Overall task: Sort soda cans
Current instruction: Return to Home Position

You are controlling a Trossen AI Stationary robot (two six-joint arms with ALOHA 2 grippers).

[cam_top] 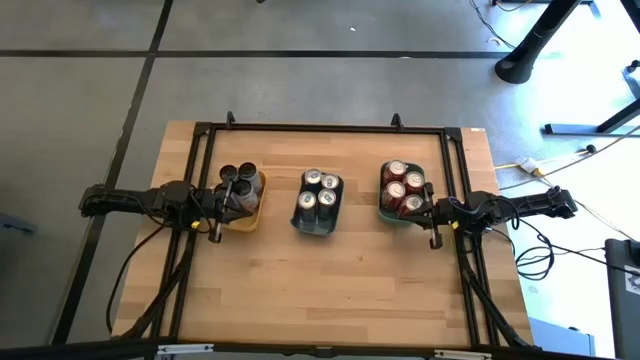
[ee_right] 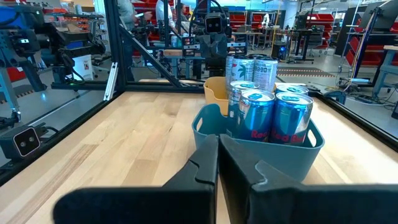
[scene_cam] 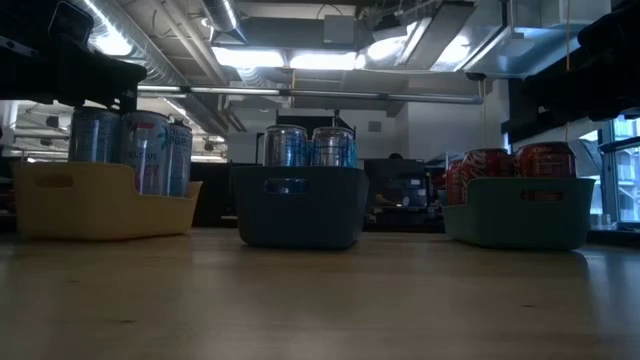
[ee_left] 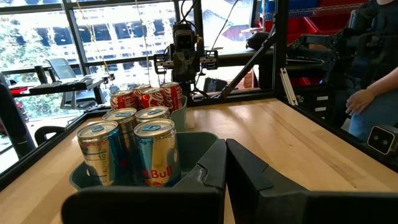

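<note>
Soda cans (cam_top: 320, 190) are shown grouped by colour in three trays (cam_top: 318, 228) across the tabletop's middle. Left gripper (cam_top: 216, 208) and right gripper (cam_top: 432, 214) are closed, empty. Cans are judged rigid, smooth, slippery; sidewalls are best gripped mid-height.

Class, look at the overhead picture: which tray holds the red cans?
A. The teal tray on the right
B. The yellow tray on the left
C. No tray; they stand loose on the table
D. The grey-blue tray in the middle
A: the red cans sit inside the teal tray, beside the right gripper.
</note>
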